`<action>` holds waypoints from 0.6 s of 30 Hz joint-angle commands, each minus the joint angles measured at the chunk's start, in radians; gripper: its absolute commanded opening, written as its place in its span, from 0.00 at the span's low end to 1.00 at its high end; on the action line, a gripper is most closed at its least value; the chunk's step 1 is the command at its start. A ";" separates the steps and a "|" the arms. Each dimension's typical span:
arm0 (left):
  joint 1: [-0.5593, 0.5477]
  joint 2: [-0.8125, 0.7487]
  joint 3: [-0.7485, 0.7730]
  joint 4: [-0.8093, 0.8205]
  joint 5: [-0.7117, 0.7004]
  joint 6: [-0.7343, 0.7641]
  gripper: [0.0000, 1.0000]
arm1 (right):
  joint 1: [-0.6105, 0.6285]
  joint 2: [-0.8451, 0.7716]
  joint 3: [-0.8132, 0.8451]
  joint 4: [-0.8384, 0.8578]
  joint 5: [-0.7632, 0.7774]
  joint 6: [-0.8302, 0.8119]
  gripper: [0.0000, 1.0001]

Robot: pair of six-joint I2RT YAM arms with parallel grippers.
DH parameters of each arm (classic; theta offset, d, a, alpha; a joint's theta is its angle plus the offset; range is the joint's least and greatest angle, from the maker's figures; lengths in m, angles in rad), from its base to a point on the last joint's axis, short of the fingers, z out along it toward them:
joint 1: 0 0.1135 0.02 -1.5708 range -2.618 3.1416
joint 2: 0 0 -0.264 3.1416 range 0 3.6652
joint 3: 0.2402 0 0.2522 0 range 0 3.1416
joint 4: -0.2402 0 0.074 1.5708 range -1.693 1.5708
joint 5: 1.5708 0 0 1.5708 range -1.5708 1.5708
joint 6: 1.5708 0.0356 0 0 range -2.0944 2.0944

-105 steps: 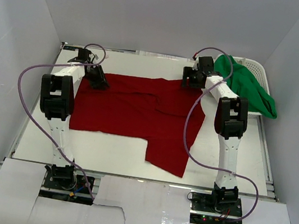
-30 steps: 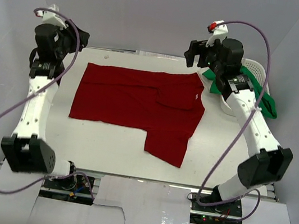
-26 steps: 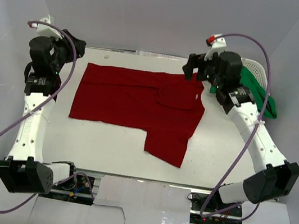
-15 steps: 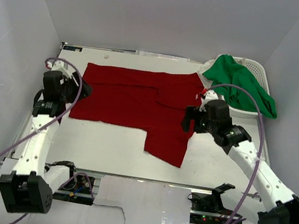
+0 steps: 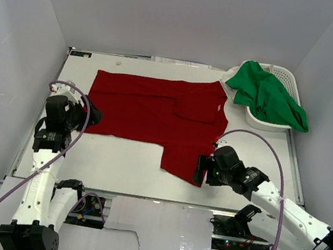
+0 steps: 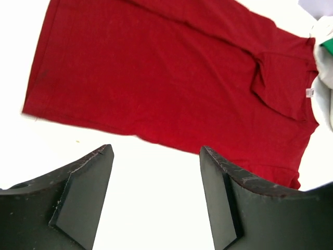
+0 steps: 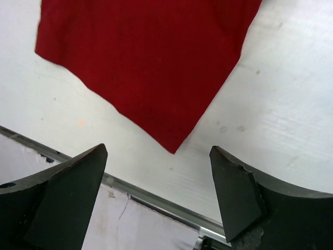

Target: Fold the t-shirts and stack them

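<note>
Right gripper, jaws parted and empty, is poised with the pointed corner of the deep red short-sleeved cloth t-shirt just ahead of its fingertips. The left gripper, equally agape, faces the shirt's side hem. Pinch each edge low (one layer only). The bright green cloth t-shirt drapes the white slotted plastic basket, far beyond the right gripper.

both arms are now pulled back from the far edge: the left gripper hovers at the red t-shirt, by its near left corner, the right gripper above its nearest tip
</note>
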 commanded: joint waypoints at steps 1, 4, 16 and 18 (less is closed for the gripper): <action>0.000 0.007 -0.015 -0.011 0.008 -0.011 0.78 | 0.064 -0.023 -0.045 0.029 0.030 0.122 0.86; 0.000 0.043 -0.001 -0.011 0.000 -0.010 0.78 | 0.107 -0.017 -0.077 0.054 0.047 0.168 0.83; 0.000 0.099 0.046 -0.007 -0.037 -0.002 0.79 | 0.122 0.049 -0.155 0.173 0.056 0.209 0.71; 0.002 0.112 0.051 -0.007 -0.044 0.001 0.80 | 0.122 0.075 -0.163 0.201 0.061 0.208 0.70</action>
